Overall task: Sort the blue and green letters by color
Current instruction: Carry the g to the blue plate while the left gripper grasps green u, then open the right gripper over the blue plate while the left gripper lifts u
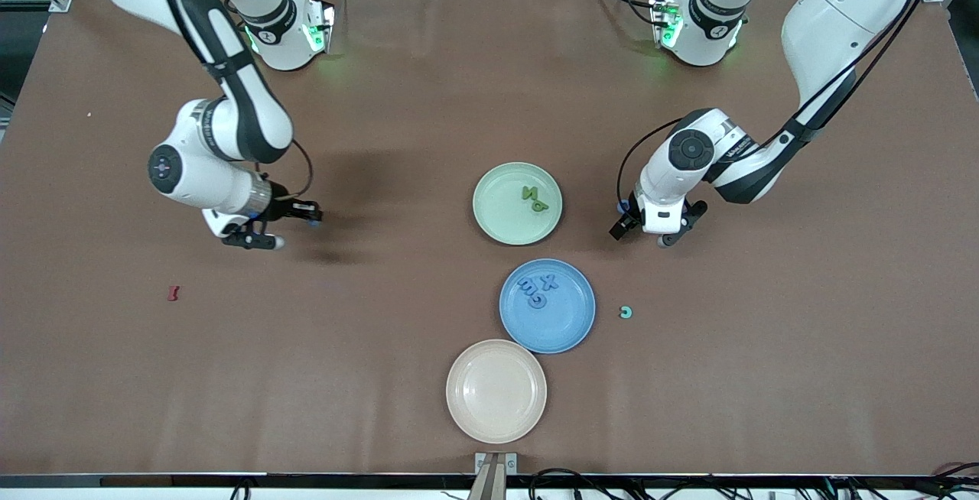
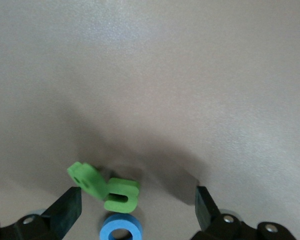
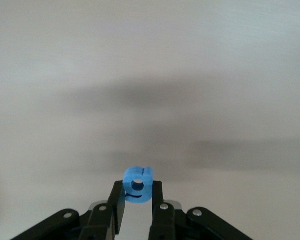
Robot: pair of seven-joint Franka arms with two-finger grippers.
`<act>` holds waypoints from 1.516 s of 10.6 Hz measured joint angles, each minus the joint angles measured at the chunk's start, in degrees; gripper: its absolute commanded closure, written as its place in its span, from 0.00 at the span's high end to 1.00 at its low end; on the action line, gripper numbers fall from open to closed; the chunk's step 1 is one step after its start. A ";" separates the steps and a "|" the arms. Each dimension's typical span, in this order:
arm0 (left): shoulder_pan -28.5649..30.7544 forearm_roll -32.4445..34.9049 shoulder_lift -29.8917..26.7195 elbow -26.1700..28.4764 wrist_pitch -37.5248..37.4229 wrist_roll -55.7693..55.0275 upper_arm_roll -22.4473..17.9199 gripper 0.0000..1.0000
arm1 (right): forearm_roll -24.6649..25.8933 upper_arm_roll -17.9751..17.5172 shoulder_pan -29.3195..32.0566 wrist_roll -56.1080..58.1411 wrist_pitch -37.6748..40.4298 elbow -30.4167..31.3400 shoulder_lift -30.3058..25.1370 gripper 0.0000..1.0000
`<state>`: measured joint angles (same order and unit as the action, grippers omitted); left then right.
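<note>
The right hand [image 1: 294,213] hangs over bare worktop [image 1: 382,102] toward the right arm's end, clenched on a small blue letter [image 3: 138,184] that the right wrist view shows pinched between its fingertips [image 3: 117,197]. So the step in hand looks like a carry: one blue piece is picked and should go to the blue plate [image 1: 548,328], which sits near the middle of the worktop, between the green plate [image 1: 497,213] and the beige plate [image 1: 496,391] that lies nearest the front edge. That calls for a long sweep toward the centre, then a release low over the plate, clear of the blue letters [image 1: 538,290] already lying in it. Green letters [image 1: 533,199] lie in the green plate. The left hand [image 1: 651,229] waits beside the green plate toward the left arm's end, its jaws released and wide; its wrist view shows two green pieces [image 2: 104,187] and a blue ring-shaped piece [image 2: 120,228] on the worktop between the fingers, the ring cut off at the picture's edge. Those pieces are hidden under the hand in the front view. A teal piece [image 1: 626,312] lies just beside the blue plate, and a dark red piece [image 1: 174,293] lies well apart toward the right arm's end; which letters any of these are is hard to make out.
</note>
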<state>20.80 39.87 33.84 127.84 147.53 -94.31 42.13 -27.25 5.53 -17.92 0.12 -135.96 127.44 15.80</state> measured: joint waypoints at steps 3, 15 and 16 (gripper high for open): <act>0.19 0.84 0.02 -0.14 -0.40 0.00 -1.21 1.00 | -9.48 -0.30 -8.63 -5.93 -4.64 -8.15 4.33 0.00; -2.19 1.60 -0.17 -0.17 -0.57 -3.59 -1.43 1.00 | -19.79 -3.36 -26.77 -50.01 -23.63 -55.44 40.74 1.00; -2.19 1.61 -0.28 -0.20 -0.57 -3.59 -1.45 1.00 | -19.80 -3.25 -26.76 -50.76 -23.63 -56.66 41.68 1.00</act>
<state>18.62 41.48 33.56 127.64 146.96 -97.90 40.69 -47.05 2.29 -44.68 -50.64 -159.59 70.77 57.49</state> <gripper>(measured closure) 0.000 0.714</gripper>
